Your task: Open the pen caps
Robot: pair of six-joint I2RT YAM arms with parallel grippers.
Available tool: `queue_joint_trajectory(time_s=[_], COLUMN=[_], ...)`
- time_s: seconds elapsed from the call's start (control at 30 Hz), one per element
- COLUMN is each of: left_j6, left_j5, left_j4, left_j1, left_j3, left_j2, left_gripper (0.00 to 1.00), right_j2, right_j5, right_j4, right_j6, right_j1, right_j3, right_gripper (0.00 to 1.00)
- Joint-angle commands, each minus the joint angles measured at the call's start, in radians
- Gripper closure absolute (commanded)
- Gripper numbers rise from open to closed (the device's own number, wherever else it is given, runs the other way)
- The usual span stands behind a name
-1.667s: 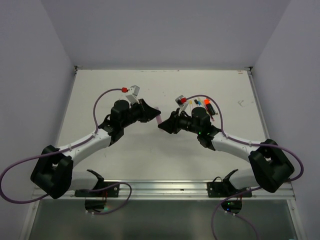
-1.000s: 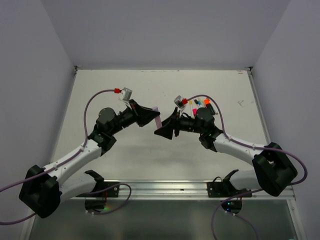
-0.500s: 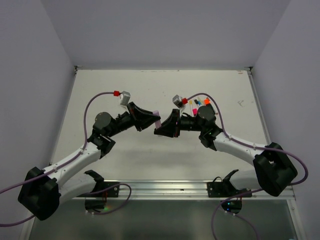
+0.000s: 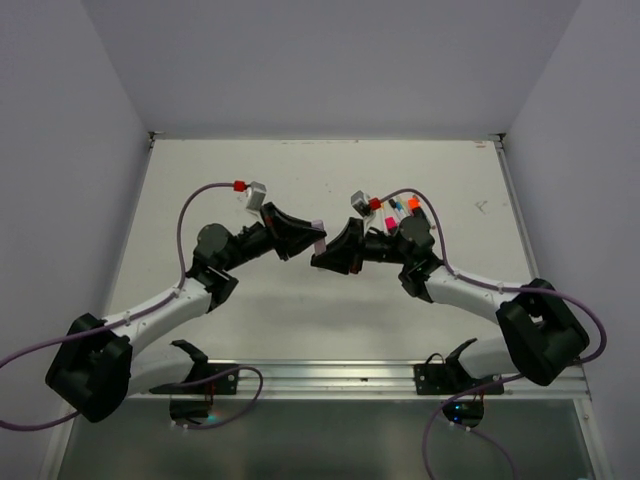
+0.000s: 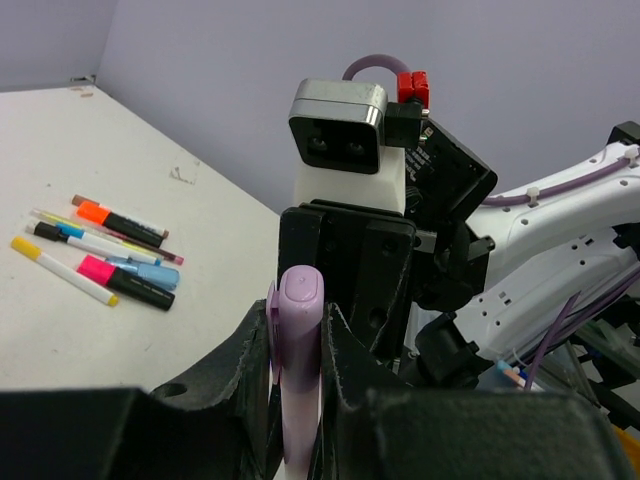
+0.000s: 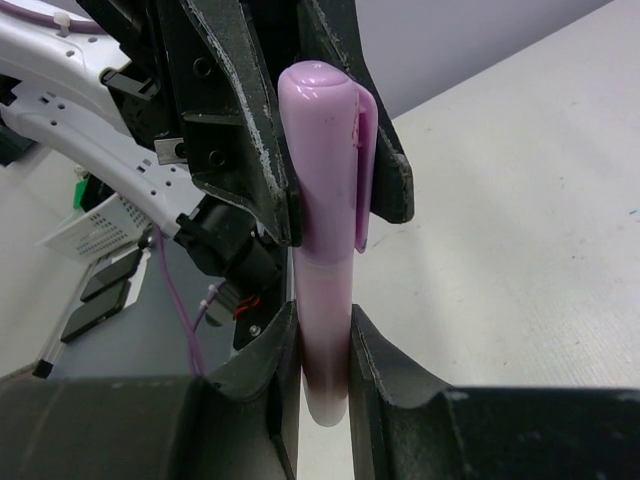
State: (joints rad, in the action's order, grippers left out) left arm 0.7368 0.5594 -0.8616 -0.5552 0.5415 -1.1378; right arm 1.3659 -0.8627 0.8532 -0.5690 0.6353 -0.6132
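A lilac highlighter [image 6: 325, 290] is held off the table between both grippers, with its lilac pen cap [image 6: 326, 140] still seated on the barrel. My left gripper [image 5: 298, 325] is shut on the cap end [image 5: 299, 300], whose clip shows on one side. My right gripper [image 6: 322, 335] is shut on the barrel's rounded bottom end. From above, the two grippers meet tip to tip at mid-table, and only a sliver of the highlighter [image 4: 320, 234] shows between the left gripper [image 4: 304, 238] and the right gripper [image 4: 328, 254].
Several other capped pens and highlighters [image 5: 110, 262] lie in a loose row on the white table [image 5: 60, 340], with orange, blue, pink and yellow caps. In the top view this group [image 4: 405, 206] lies just behind the right wrist.
The two arms have risen. The right gripper was open beside the highlighter and has shut on its barrel. The left gripper kept its hold on the cap end.
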Motion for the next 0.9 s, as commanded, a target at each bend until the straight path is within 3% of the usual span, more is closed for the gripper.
queue_joint_trajectory(time_s=[0.0, 0.3, 0.87], left_j6=[-0.03, -0.008, 0.016], left_j5=[-0.116, -0.167, -0.236], left_j4=[-0.28, -0.424, -0.567], left_j1=[0.012, 0.04, 0.113], left_j3=[0.107, 0.193, 0.276], left_j2=[-0.026, -0.114, -0.137], left_gripper=[1.0, 1.0, 1.0], right_j2=[0.061, 0.091, 0.163], right_j5=[-0.121, -0.137, -0.2], right_j4=[0.018, 0.047, 0.06], right_j6=[-0.041, -0.049, -0.061], right_j1=[0.024, 0.027, 0.058], right_j3=[0.085, 0.151, 0.164], right_gripper=[1.0, 1.0, 1.0])
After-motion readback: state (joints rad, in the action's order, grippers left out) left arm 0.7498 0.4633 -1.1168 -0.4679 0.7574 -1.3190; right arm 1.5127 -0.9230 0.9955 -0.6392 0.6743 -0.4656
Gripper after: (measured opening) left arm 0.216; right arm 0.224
